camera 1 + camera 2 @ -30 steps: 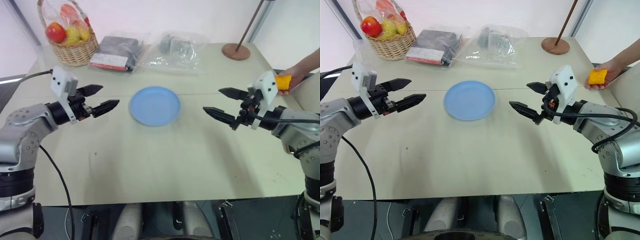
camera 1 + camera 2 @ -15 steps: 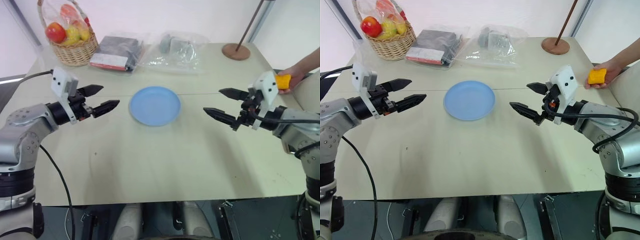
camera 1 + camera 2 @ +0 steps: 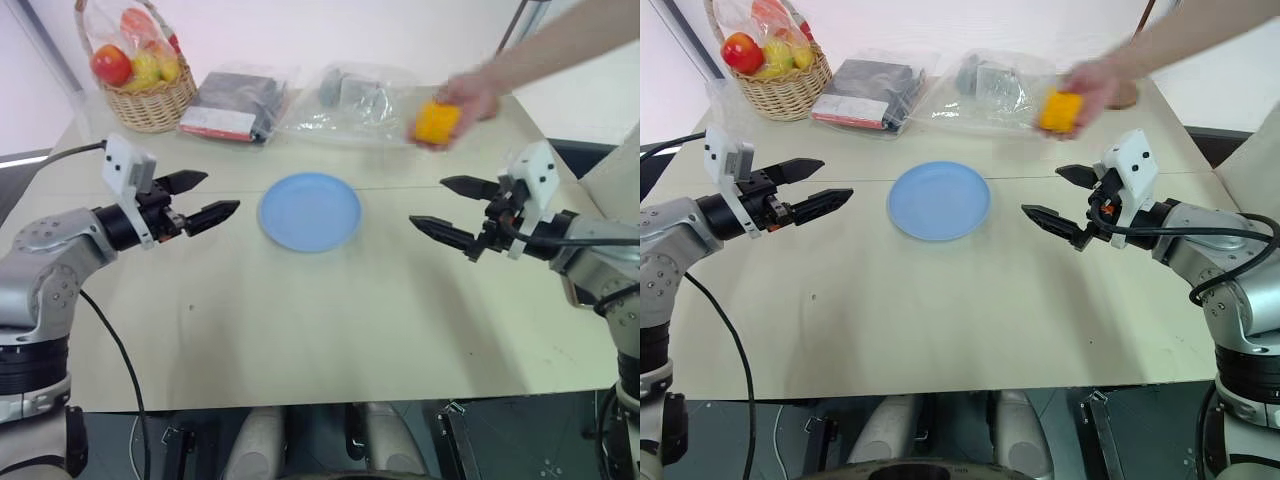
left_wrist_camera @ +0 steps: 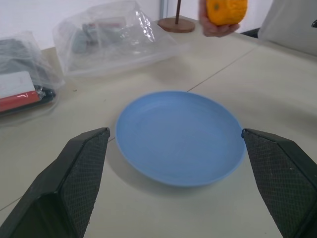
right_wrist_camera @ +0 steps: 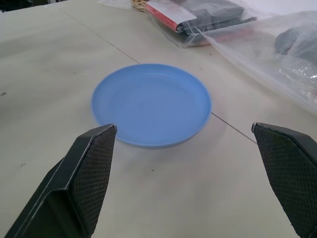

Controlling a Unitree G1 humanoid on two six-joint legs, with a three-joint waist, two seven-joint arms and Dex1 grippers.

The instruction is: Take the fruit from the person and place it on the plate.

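I see the person's bare hand (image 3: 478, 92) holding the roundish yellow-orange fruit (image 3: 436, 121) in the air above the far side of the pale tabletop (image 3: 330, 310), between the round light-blue plate (image 3: 310, 211) and my right claw (image 3: 454, 210). Both my claws hover level on either side of the plate, apart from it. The left claw (image 3: 204, 197) is spread wide and empty; the right one is likewise released, grasping nothing.
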